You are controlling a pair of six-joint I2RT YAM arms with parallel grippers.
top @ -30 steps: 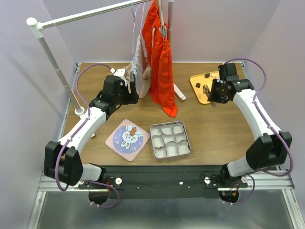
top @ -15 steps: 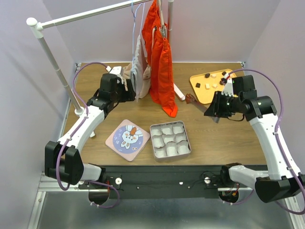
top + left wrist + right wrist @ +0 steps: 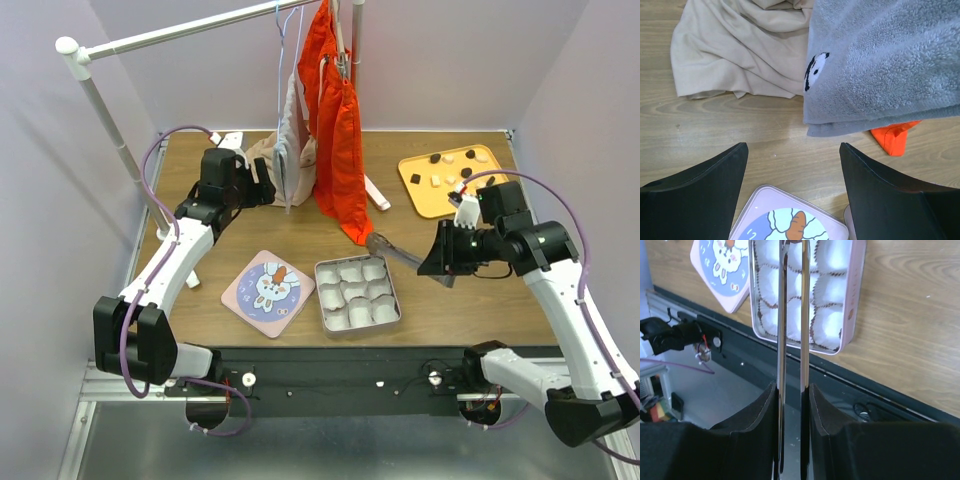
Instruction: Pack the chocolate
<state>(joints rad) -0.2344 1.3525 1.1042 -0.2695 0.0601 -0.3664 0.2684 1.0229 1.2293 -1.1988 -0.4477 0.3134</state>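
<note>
Several dark and cream chocolate pieces (image 3: 437, 180) lie on the orange tray (image 3: 415, 196) at the back right. My right gripper (image 3: 437, 262) (image 3: 792, 390) is shut on metal tongs (image 3: 395, 250) (image 3: 782, 315). The tongs reach left, and their tips hang over the far right corner of the pink tin (image 3: 357, 325) (image 3: 856, 295). The tin is lined with white paper cups (image 3: 835, 255). I cannot tell if the tips hold a piece. My left gripper (image 3: 243, 187) (image 3: 792, 200) is open and empty over bare wood near the clothes.
The tin's pink rabbit lid (image 3: 268, 286) (image 3: 790, 220) lies left of the tin. Orange (image 3: 340, 130), grey (image 3: 880, 65) and beige (image 3: 735, 50) garments hang from or lie under a white rack (image 3: 110, 120) at the back. The black base rail (image 3: 880, 400) runs along the near edge.
My right arm has swung the tongs from the orange tray leftward and nearer, to the tin's far right corner. My left gripper has drawn back a little to the left.
</note>
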